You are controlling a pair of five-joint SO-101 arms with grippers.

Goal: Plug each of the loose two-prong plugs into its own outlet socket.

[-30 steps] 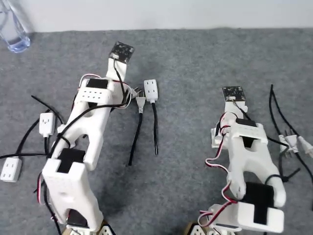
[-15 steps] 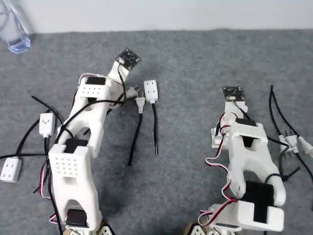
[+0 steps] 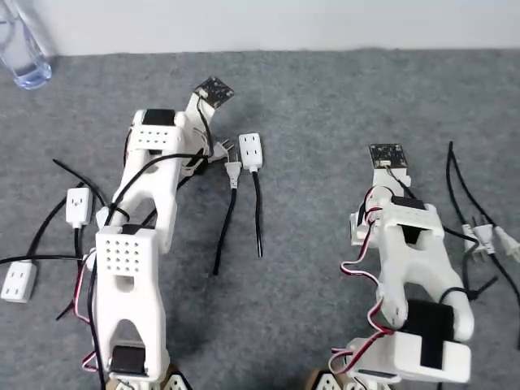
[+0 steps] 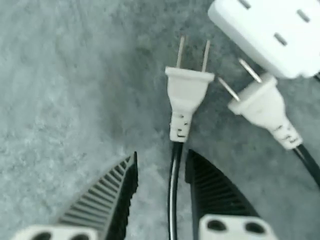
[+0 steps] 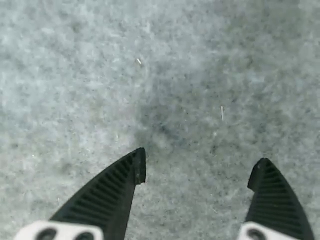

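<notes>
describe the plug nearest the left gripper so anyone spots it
Find the white outlet block on the grey carpet. One white plug lies close by it; the wanted white two-prong plug lies beside that, black cord between the left gripper's fingers.

From above, the left arm (image 3: 150,203) rose from its base at 7 o'clock and stretched long toward 11 o'clock, with its wrist bent over to 1 o'clock at the far end. The left gripper (image 4: 159,172) pointed down, its fingers (image 4: 120,192) parted by a narrow gap. The right arm (image 3: 414,260) sat folded close above its base at 5 o'clock, wrist aimed at 12 o'clock. The right gripper (image 5: 200,172) also faced down, with its fingers (image 5: 117,187) spread wide.
</notes>
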